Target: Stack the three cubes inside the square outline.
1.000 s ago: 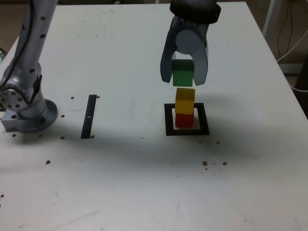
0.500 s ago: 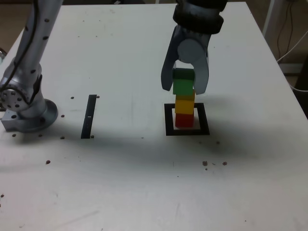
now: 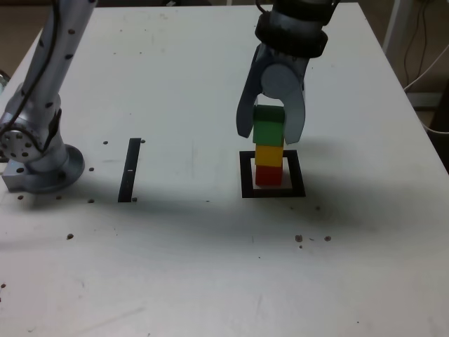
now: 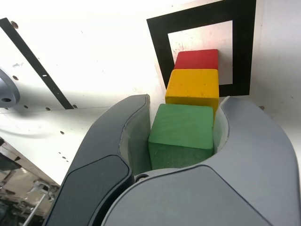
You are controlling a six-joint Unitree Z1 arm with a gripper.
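- The job is at its last step, as I read it: the red cube (image 3: 267, 175) sits inside the square outline (image 3: 245, 174) on the counter (image 3: 175, 260), the yellow cube (image 3: 269, 154) rests on top of it, and the green cube (image 3: 268, 127) is being set as the third tier.
- From the exterior view the green cube appears to rest on the yellow one, though I cannot tell if its full weight is down.
- The hand (image 3: 270, 133) points downward over the tower, its two curved fingers (image 4: 117, 141) flanking the green cube.
- In the wrist view one finger looks to stand slightly off the cube's side while the other lies close against it, so the grip seems narrow and perhaps just loosening; whether it is clamped, I cannot tell.
- The next move calls for a clean, even spreading of the fingers and a straight lift, since any sideways brush could topple the narrow tower.
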